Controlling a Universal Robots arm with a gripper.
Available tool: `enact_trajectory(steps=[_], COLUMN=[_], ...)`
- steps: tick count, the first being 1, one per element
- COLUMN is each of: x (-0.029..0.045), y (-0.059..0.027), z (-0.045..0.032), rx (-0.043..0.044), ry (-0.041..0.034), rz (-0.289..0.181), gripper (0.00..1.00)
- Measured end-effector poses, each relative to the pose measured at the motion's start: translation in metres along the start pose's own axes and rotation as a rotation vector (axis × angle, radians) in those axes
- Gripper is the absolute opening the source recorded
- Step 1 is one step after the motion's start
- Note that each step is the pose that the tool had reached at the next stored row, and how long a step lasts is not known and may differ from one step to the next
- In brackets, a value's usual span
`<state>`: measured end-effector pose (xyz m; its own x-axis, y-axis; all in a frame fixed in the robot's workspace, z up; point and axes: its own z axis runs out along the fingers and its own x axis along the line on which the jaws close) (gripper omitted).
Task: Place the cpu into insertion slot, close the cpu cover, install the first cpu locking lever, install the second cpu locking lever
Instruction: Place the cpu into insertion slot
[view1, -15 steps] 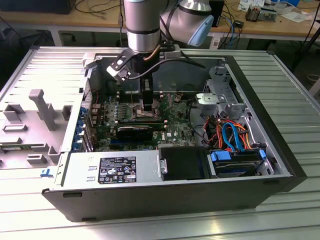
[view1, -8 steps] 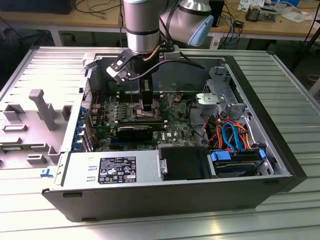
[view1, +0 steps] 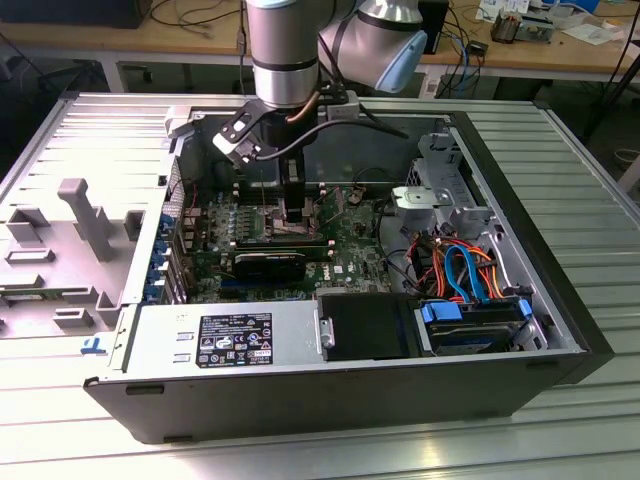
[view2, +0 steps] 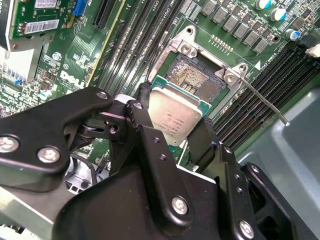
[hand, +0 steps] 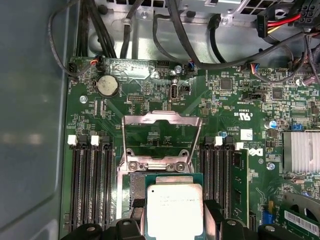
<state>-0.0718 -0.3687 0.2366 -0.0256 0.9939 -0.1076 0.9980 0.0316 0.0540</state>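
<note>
The cpu (view2: 175, 116), a flat square chip with a dull silver top, hangs between my gripper's black fingers (view2: 141, 116); the gripper (view2: 172, 131) is shut on it. It hovers tilted just over the insertion slot (view2: 196, 76), covering part of the dark socket with its gold contacts. In the first wrist view the cpu (hand: 174, 209) overlaps the insertion slot (hand: 136, 189), and the cpu cover (hand: 161, 119) is swung open beyond it. A thin locking lever (view2: 265, 102) sticks out free beside the socket. In the exterior view the gripper (view1: 295, 207) reaches down into the open computer case.
Long black memory slots (hand: 91, 180) flank the socket on both sides. A long black card (view1: 270, 262) lies near the gripper. A grey power supply (view1: 225, 340), a drive bay (view1: 470, 325) and orange and blue cables (view1: 462, 265) fill the case's front and the exterior view's right.
</note>
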Motion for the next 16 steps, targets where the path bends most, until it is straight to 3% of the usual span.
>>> enact_trajectory(steps=[16], x=[0.0071], y=[-0.0013], z=[0.0083], rx=[-0.0003], ry=[0.0001], rz=[-0.002], gripper=[0.55])
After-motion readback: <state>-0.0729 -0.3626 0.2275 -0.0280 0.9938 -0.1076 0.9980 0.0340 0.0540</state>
